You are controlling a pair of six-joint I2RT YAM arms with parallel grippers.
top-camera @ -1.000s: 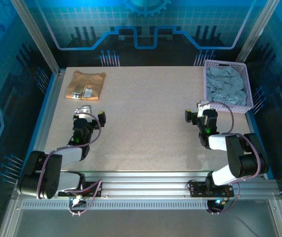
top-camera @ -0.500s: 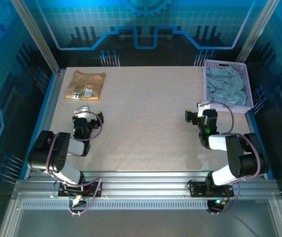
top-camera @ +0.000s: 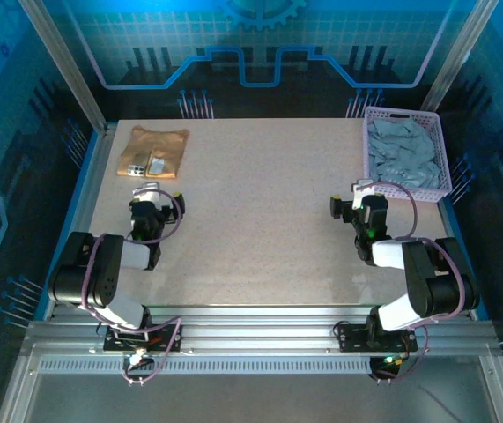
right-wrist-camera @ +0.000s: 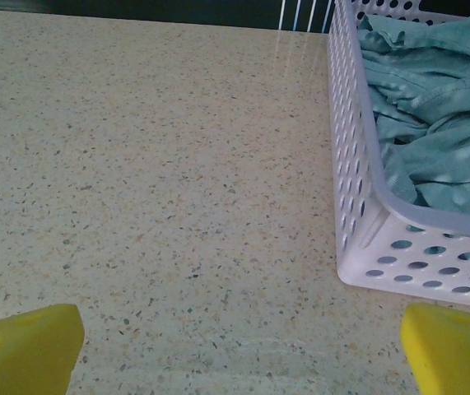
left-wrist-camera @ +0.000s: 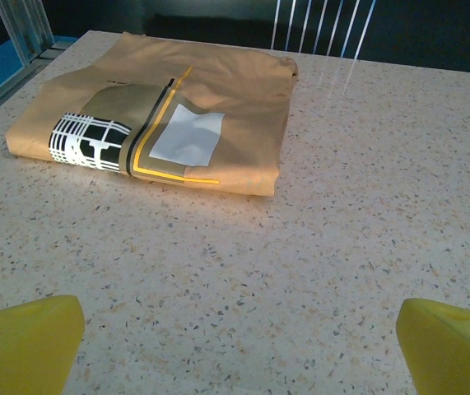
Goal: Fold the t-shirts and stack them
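A tan t-shirt (top-camera: 153, 152) lies folded flat at the table's far left; up close (left-wrist-camera: 162, 115) it shows a white label and a black, white and yellow print. Pale grey-blue t-shirts (top-camera: 401, 152) lie crumpled in the lavender basket (top-camera: 410, 190) at the far right. My left gripper (top-camera: 158, 196) hovers low over the table just in front of the tan shirt, jaws wide open, nothing between its yellow fingertips (left-wrist-camera: 25, 339). My right gripper (top-camera: 351, 198) sits open and empty beside the basket's near left corner (right-wrist-camera: 358, 247), the grey-blue fabric (right-wrist-camera: 432, 107) showing over the rim.
The speckled beige table (top-camera: 260, 203) stretches bare between the two arms. Metal frame posts (top-camera: 62, 62) and blue rails border it at the left and right. Both arm bases sit at the near edge (top-camera: 251, 322).
The left arm has moved at the elbow, its gripper shifting a little toward the tan shirt. The right arm has not moved.
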